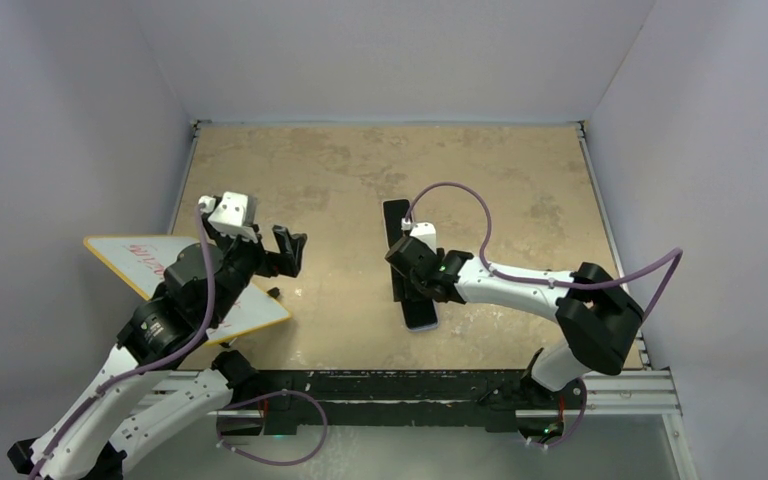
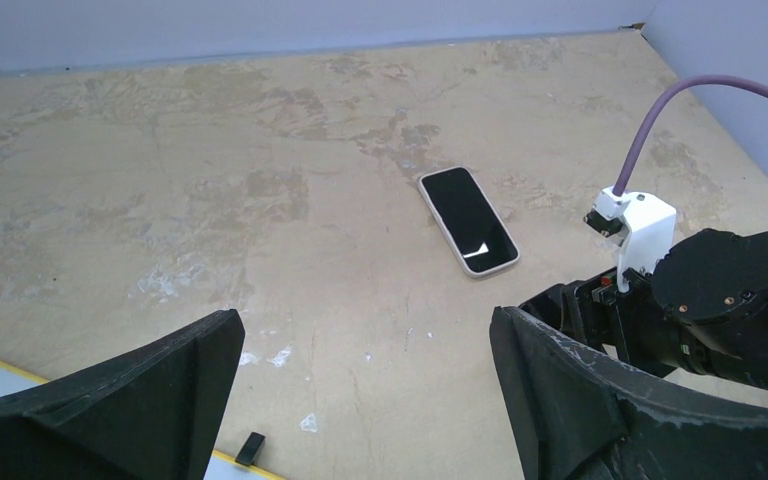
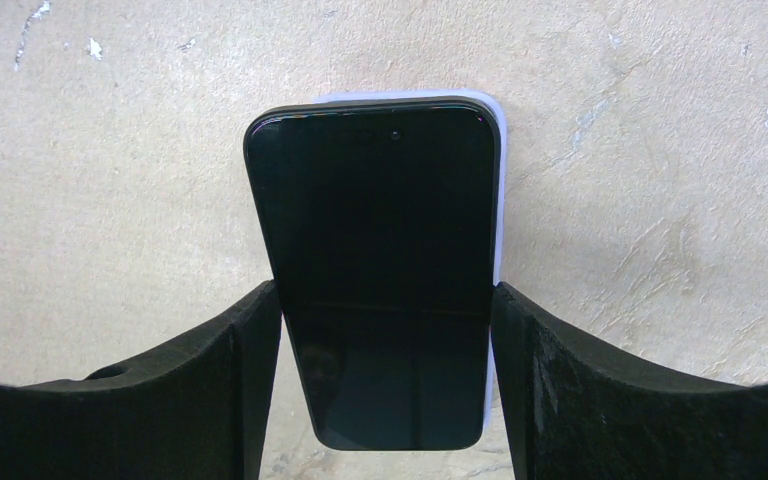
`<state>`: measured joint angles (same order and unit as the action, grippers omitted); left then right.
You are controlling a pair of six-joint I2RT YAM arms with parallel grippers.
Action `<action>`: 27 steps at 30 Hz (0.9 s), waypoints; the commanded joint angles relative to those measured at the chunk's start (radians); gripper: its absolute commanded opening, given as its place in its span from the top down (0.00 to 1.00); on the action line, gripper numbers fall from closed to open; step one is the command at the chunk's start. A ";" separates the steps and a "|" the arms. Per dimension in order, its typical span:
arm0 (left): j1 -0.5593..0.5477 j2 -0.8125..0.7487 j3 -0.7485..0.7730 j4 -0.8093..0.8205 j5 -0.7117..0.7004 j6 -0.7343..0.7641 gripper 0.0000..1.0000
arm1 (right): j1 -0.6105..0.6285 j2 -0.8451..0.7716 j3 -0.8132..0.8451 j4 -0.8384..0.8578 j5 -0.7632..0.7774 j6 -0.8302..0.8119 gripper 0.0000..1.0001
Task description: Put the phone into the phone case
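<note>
Room isn't a problem in the top view. The phone [image 1: 397,222] lies lengthwise near the middle of the table [image 1: 340,170], one end pointing to the far wall, with another phone just beyond its far end and the far and right edges well apart from it. My right gripper [image 1: 412,275] sits over its middle, and only the near end of the phone pokes out past it. My left gripper [image 1: 290,250] hangs off to the left, well apart from the phone. That arm is over a white board [image 1: 135,255] with a yellow rim that sticks out past the table's left edge. A purple cable [image 1: 460,190] loops up over my right wrist.

In the left wrist view my left jaws are spread wide, and there's nothing between them but bare tabletop. The other phone lies flat ahead, screen up, with a pale rim showing round it. My right wrist is just past its near end, and a corner of the board shows at bottom left.

In the right wrist view my fingers [image 3: 210,400] are closed in on the phone's two long edges, one on each side, with no gap I can see. The phone case [image 3: 496,108] peeks out as a pale strip along the far end and the right-hand edge. So the phone is lying on it, a bit skewed. I can't tell if it's actually seated in the case.
</note>
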<state>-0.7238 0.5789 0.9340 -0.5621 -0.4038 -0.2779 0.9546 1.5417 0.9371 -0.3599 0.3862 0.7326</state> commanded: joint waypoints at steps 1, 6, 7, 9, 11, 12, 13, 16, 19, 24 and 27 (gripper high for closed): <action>0.003 0.004 0.002 0.033 0.011 0.001 0.00 | -0.005 -0.019 -0.011 0.039 0.044 -0.014 0.58; 0.002 -0.008 -0.004 0.036 0.005 -0.003 0.00 | -0.007 0.005 -0.013 0.044 0.035 -0.026 0.53; 0.002 -0.007 -0.004 0.036 0.005 -0.002 0.00 | -0.007 0.007 -0.015 0.049 0.028 -0.027 0.51; 0.003 -0.004 -0.003 0.036 0.005 -0.001 0.00 | -0.007 0.006 -0.020 0.050 0.018 -0.026 0.46; 0.003 -0.001 -0.002 0.035 0.005 -0.004 0.00 | -0.007 0.003 -0.022 0.040 0.015 -0.024 0.41; 0.002 0.000 -0.003 0.034 0.005 -0.004 0.00 | -0.007 0.001 -0.024 0.032 0.014 -0.022 0.38; 0.003 0.000 -0.002 0.033 0.007 -0.004 0.00 | -0.007 -0.001 -0.027 0.027 0.019 -0.024 0.36; 0.002 -0.001 -0.002 0.033 0.010 -0.005 0.00 | -0.007 -0.004 -0.045 0.018 0.033 -0.031 0.30; 0.003 -0.006 0.000 0.026 0.005 -0.012 0.00 | -0.007 -0.006 -0.052 0.022 0.031 -0.037 0.22; 0.002 -0.012 -0.003 0.032 0.003 -0.019 0.00 | -0.007 -0.046 -0.049 0.028 0.022 -0.050 0.08; 0.002 0.001 0.005 0.033 0.021 -0.026 0.00 | -0.008 -0.078 -0.035 0.011 0.038 -0.066 0.08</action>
<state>-0.7238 0.5724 0.9340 -0.5629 -0.4000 -0.2802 0.9527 1.5341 0.8856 -0.3374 0.3946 0.6918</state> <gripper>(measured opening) 0.996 0.921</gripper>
